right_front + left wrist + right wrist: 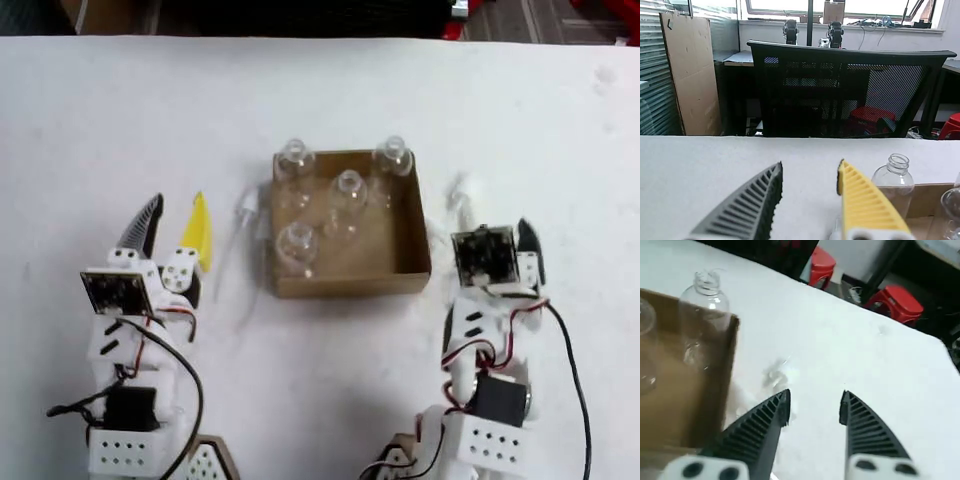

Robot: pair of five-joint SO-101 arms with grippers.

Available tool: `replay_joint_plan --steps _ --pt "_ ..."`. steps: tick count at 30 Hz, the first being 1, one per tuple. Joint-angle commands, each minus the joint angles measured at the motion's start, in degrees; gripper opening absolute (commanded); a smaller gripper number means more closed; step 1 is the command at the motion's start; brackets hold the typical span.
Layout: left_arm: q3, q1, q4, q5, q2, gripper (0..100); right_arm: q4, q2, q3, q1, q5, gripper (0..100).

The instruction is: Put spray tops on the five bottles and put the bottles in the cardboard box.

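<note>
A cardboard box (415, 262) sits mid-table with several clear uncapped bottles standing in it, such as one at its near left (296, 242) and one at the far right (392, 157). One spray top (243, 212) lies on the table just left of the box, another spray top (460, 190) just right of it. My left gripper (177, 200) rests left of the box, open and empty, black and yellow fingers apart (810, 165). My right gripper (505, 232) is right of the box, open and empty (815, 394), with the spray top (775, 372) on the table just beyond its tips.
The white table extends around the box. In the left wrist view a bottle (892, 181) stands behind the box wall (922, 197), and a black mesh chair (850, 90) stands past the table's far edge. Red stools (897, 302) stand on the floor beyond.
</note>
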Motion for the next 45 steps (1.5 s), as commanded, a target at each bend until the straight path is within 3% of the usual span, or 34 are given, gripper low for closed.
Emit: replay_joint_plan --steps 1,5,16,23,34,45 --pt "0.0 -0.1 0.2 -0.8 -1.0 17 11.1 6.4 -11.4 -5.1 4.7 14.9" --pt "0.0 -0.2 0.2 -0.8 -1.0 17 18.9 21.2 -20.6 -7.3 12.3 14.9" --pt "0.0 -0.2 0.2 -1.3 -1.0 17 28.2 54.6 -37.6 -4.7 16.1 14.9" --pt "0.0 -0.1 0.2 -2.9 -1.0 17 27.7 58.2 -36.1 -2.0 20.3 14.6" --pt "0.0 -0.1 0.2 -2.9 -1.0 17 14.4 58.6 -28.1 2.8 22.0 14.9" --pt "0.0 0.0 0.2 -3.0 -1.0 17 22.0 57.9 -33.9 1.0 24.4 15.2"
